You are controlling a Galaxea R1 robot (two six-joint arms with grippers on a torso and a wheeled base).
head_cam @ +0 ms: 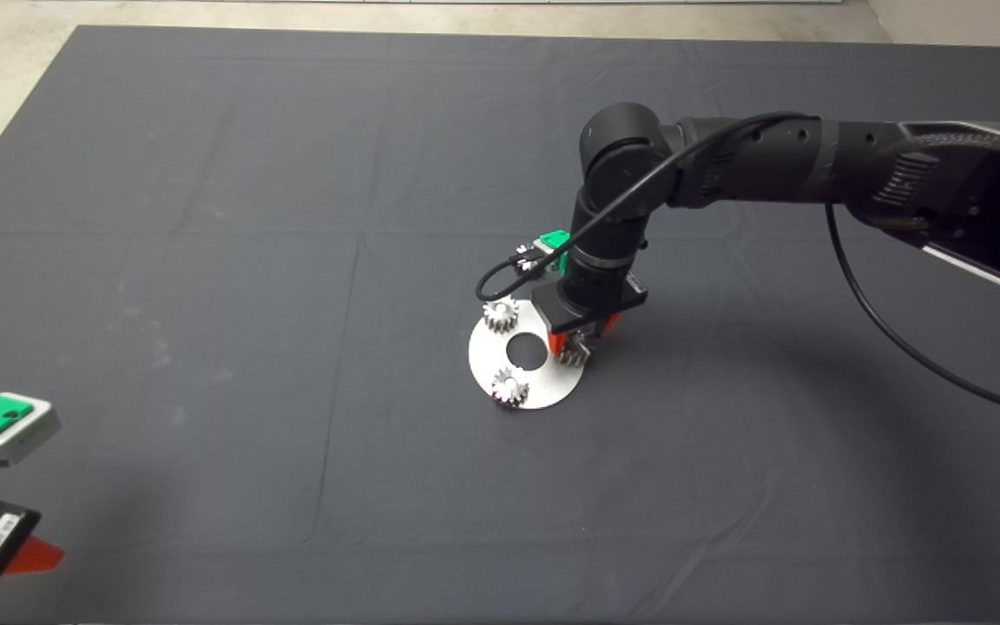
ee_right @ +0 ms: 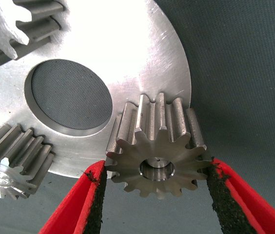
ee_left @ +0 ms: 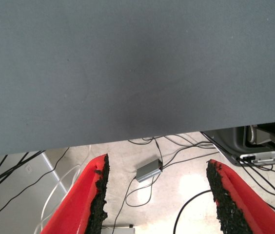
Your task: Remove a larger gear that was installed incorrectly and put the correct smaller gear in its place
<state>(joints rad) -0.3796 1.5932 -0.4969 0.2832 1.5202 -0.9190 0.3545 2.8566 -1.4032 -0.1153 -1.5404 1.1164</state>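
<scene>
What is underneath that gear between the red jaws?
The larger gear sits on the edge of a round silver plate lying on the dark mat, between the right gripper jaws. Whatever peg or hole is beneath is covered.

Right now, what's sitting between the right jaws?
The larger steel gear stands between the right gripper's red fingers, at the edge of the round silver plate. The right wrist view shows it best; in the head view the arm mostly hides it.

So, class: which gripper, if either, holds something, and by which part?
The right gripper grips the larger gear by its toothed rim, one pad each side, at the plate's edge. The left gripper is open, holding nothing.
</scene>
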